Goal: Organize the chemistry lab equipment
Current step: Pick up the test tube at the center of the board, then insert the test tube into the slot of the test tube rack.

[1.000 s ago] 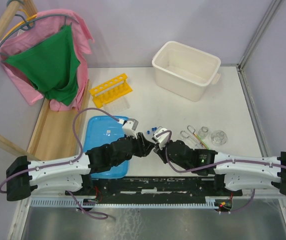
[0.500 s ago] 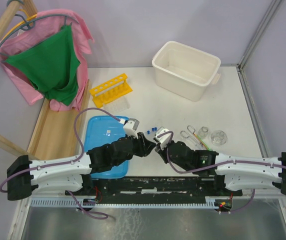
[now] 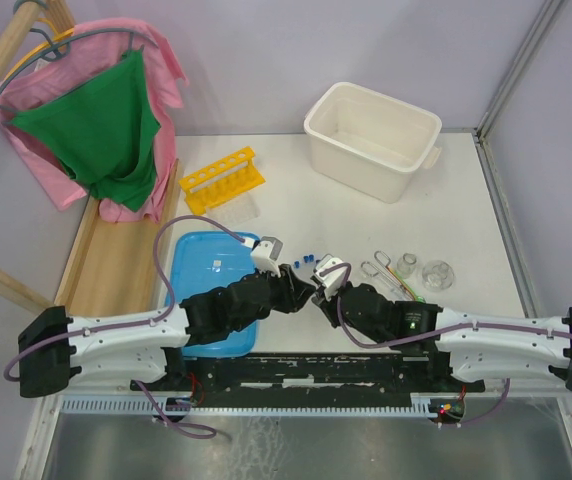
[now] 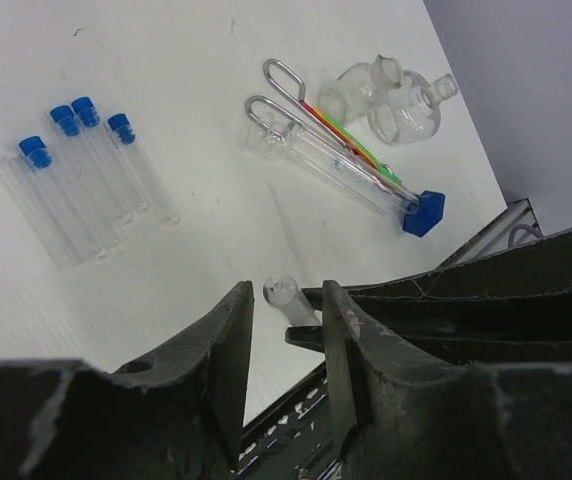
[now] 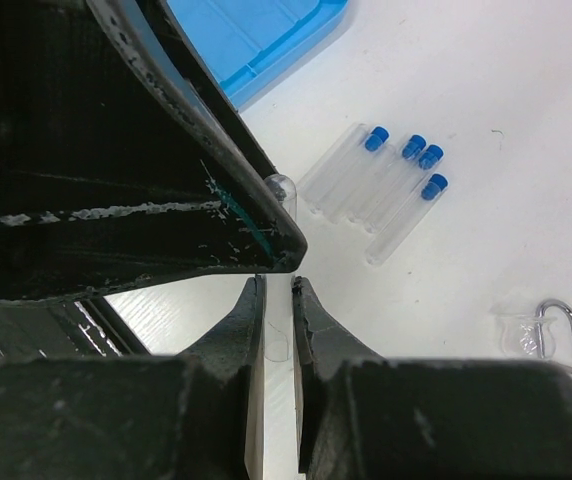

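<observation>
My right gripper (image 5: 276,285) is shut on a clear tube (image 5: 280,188) and holds it well above the table. My left gripper (image 4: 284,305) is open, and its fingers (image 4: 231,340) stand either side of that tube's free end (image 4: 288,296). The two grippers meet at the table's near middle (image 3: 311,287). Several blue-capped tubes (image 4: 76,180) lie side by side on the table, also seen in the right wrist view (image 5: 386,185). The metal tongs (image 4: 286,110) lie with coloured rods (image 4: 358,148) beside two glass flasks (image 4: 391,95). The yellow rack (image 3: 223,178) stands at the back left.
A blue ribbed tray (image 3: 204,275) lies under the left arm. A large white tub (image 3: 371,125) stands at the back. A wooden rail and hanging pink and green cloths (image 3: 106,130) are at the left edge. A frame post runs along the right side.
Both grippers have shifted slightly right and away from the bases, staying together. The lying tubes, tongs and flasks have not moved.
</observation>
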Robot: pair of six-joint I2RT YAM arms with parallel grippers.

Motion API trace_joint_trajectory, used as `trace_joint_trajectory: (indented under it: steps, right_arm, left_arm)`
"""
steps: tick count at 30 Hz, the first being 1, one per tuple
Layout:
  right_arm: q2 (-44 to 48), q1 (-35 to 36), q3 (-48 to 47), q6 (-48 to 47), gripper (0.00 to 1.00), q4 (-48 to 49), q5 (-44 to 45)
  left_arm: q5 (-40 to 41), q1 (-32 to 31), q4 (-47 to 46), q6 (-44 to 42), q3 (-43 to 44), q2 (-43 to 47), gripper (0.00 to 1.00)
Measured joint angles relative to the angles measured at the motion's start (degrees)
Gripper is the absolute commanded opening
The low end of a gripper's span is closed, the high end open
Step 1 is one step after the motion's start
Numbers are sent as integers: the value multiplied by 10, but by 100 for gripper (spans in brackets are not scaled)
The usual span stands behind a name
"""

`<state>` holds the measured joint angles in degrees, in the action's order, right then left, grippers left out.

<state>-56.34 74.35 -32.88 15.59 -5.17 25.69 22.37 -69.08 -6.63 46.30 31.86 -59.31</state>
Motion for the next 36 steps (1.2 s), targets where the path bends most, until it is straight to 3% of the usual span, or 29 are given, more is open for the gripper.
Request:
trace_joint_trajectory:
  steps: [8, 17, 19, 24, 32, 36]
  right_arm:
    - [2, 3, 0, 2, 13, 0, -7]
    - [2, 3, 0, 3, 14, 0, -12]
    - [2, 3, 0, 5, 26, 1, -12]
    - [4, 4, 0, 9, 46, 0, -12]
    - [51, 7, 2, 11, 47, -18, -13]
    - [53, 7, 2, 21, 47, -38, 11]
  left_arm:
    - [5, 0, -13, 0, -3, -2, 37]
    - [11, 0, -21, 3, -8, -2, 9]
    - [11, 0, -21, 7, -8, -1, 4]
    - [33, 5, -9, 10, -8, 7, 3]
    - [71, 75, 43, -6, -7, 19, 3]
    - [81, 151, 75, -42, 10, 18, 3]
